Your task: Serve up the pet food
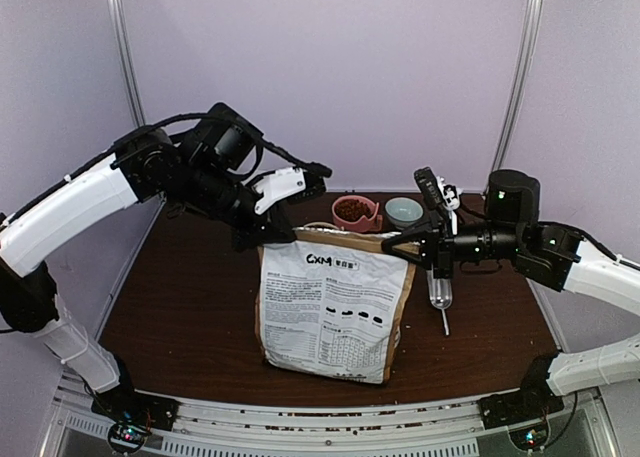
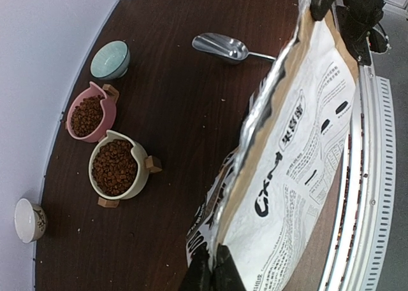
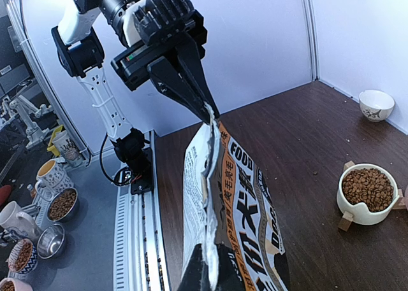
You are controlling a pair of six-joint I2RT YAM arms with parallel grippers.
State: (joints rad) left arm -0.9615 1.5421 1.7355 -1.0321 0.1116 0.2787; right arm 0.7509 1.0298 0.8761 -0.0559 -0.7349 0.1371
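Looks mostly done from here. Got small reddish-brown dry kibble pellets, i.e. the pet food [image 2: 113, 168], heaped in a cream ceramic bowl [image 2: 141, 167] on little wooden feet and in a pink ceramic bowl [image 2: 97, 134] right beside it, both along the far edge of the dark brown wooden desk [image 1: 180, 297]. Also seeing a round teal bowl [image 2: 109, 58] further right on that same edge and a small white patterned bowl [image 2: 29, 220] off toward the far left corner, both looking empty.

Big white-and-brown printed paper bag [image 1: 330, 307] with a foil lining standing upright mid-desk, closer to the near edge. On the bag: left end effector [image 1: 264, 239] pinched shut on the top left corner, right end effector [image 1: 400, 247] pinched shut on the top right corner, pulling the mouth into a flat line between them. Presumably more pet food inside, but no way to see in.

Shiny silver metal scoop [image 2: 220, 47] lying flat on the desk just right of the bag, toward the right edge, not held by anything and looking empty.

So: two bowls served, maybe two left to go, or maybe none. Can't say from this alone whether it's opening the bag or closing it up. If more serving needed, would guess freeing one corner and going for the scoop, with some risk of the bag flopping over or spilling.
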